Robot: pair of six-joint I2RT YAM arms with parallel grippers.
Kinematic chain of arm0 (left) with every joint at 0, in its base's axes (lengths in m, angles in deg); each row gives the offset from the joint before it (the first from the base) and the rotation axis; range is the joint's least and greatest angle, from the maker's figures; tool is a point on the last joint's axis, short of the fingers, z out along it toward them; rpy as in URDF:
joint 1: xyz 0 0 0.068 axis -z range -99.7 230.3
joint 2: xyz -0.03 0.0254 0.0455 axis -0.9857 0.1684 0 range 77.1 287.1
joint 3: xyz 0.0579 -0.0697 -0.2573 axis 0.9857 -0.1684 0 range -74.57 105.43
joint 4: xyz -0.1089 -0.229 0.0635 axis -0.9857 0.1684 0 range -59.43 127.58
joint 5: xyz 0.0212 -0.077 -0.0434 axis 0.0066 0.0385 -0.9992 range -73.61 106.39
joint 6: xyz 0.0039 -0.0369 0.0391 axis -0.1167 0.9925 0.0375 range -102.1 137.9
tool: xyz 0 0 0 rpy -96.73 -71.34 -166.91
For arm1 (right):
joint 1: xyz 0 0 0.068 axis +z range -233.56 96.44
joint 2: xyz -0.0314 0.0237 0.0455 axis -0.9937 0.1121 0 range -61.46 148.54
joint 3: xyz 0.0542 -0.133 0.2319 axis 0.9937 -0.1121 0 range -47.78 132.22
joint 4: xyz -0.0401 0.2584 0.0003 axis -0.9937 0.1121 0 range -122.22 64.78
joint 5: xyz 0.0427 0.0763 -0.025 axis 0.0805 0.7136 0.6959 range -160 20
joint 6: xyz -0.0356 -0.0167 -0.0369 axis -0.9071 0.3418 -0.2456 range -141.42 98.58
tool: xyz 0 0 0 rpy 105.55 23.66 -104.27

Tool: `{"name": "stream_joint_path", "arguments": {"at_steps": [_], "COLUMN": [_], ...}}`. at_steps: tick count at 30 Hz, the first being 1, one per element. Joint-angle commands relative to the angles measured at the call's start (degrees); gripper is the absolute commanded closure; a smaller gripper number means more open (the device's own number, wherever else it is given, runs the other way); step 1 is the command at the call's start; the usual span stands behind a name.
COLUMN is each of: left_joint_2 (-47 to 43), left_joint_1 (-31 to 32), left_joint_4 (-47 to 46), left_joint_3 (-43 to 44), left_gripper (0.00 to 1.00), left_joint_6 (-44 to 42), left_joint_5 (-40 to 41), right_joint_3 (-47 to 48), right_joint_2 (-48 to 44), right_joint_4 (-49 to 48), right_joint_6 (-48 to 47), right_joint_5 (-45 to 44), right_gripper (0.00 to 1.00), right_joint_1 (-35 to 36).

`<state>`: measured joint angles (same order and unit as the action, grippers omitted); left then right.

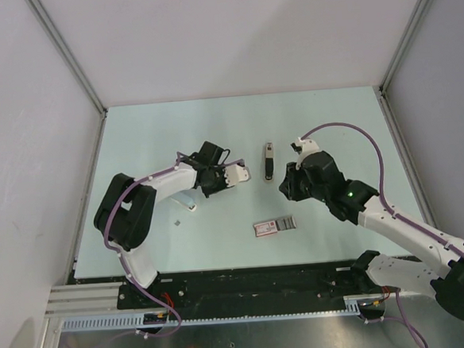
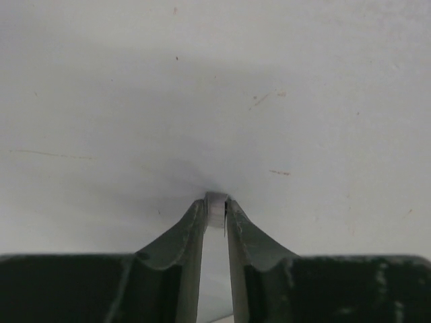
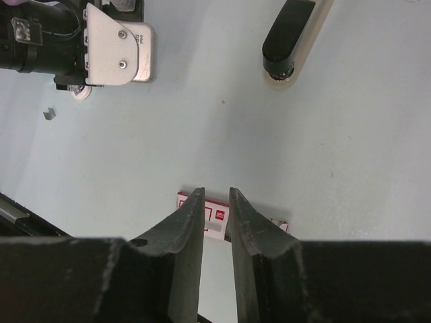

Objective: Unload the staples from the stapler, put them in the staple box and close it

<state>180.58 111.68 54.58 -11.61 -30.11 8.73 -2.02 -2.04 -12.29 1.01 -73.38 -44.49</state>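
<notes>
Left gripper (image 2: pixel 215 214) nipped on a small grey bit at its tips, we judge staples (image 2: pixel 215 201) | stapler (image 1: pixel 269 162) lies just right, apart | we should lift slowly, squeeze gently.

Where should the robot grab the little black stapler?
Probably around the middle of the stapler, from straight above, with the jaws closing across its narrow width. It lies flat, long and slim, with room for a jaw on each long side.
</notes>
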Motion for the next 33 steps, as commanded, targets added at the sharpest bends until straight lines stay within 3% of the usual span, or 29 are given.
{"name": "stream_joint_path", "arguments": {"at_steps": [1,7,11,20,26,30,33], "left_joint_2": [1.15,0.01,-0.90,-5.85,-10.39,-10.14,-9.00], "left_joint_1": [-0.09,-0.16,-0.16,-0.16,-1.35,-2.93,-3.13], "left_joint_4": [3.22,5.33,7.37,14.39,17.22,17.05,14.95], "left_joint_3": [-1.18,1.28,3.47,11.01,21.51,29.86,34.46], "left_gripper": [0.78,0.87,0.98,1.00,1.00,1.00,1.00], "left_joint_6": [0.93,2.61,3.92,8.18,18.59,30.59,39.69], "left_joint_5": [0.72,-0.01,-1.25,-8.85,-23.77,-39.18,-45.55], "right_joint_3": [-0.19,-0.23,-0.23,-0.23,-0.18,-0.16,-0.14], "right_joint_2": [-1.73,-2.80,-3.44,-4.47,-6.46,-9.13,-10.42], "right_joint_4": [-0.24,-0.05,0.56,0.76,-2.32,-8.14,-14.09], "right_joint_6": [0.26,0.09,-0.01,-0.07,0.00,1.31,3.27], "right_joint_5": [1.05,1.99,2.13,2.60,6.23,10.96,14.73], "right_gripper": [0.75,0.76,0.77,0.79,0.75,0.64,0.54], "right_joint_1": [-0.65,-1.43,-1.60,-1.78,-2.10,-3.16,-3.93]}}
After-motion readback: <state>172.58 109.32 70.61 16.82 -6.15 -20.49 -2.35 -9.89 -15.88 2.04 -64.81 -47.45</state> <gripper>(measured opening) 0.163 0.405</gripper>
